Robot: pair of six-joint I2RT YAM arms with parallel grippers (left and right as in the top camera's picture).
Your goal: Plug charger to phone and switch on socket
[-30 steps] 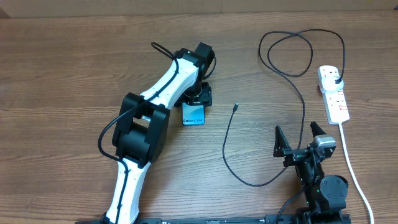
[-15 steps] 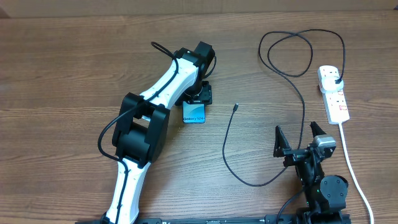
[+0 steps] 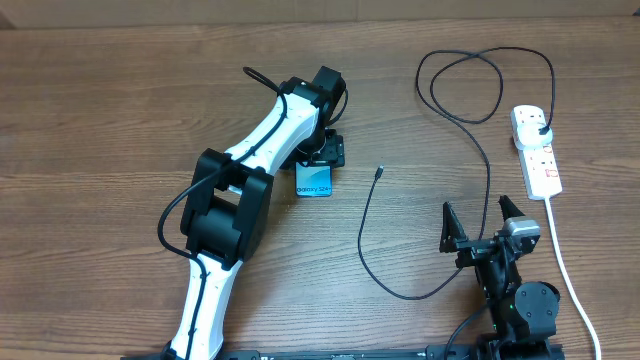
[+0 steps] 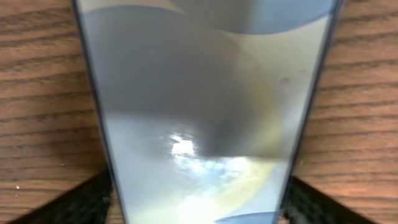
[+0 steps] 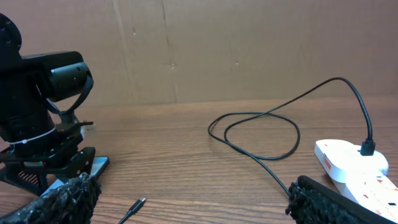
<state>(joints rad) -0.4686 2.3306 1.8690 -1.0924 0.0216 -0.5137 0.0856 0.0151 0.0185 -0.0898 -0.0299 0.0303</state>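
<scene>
Phone (image 3: 314, 181) shifted slightly right, toward the charger tip (image 3: 380, 172) lying nearby.

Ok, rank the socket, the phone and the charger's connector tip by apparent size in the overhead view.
1. socket: clearly the longest.
2. phone: smaller, though the left claw hides its upper end.
3. charger's connector tip: just a tiny speck.
</scene>
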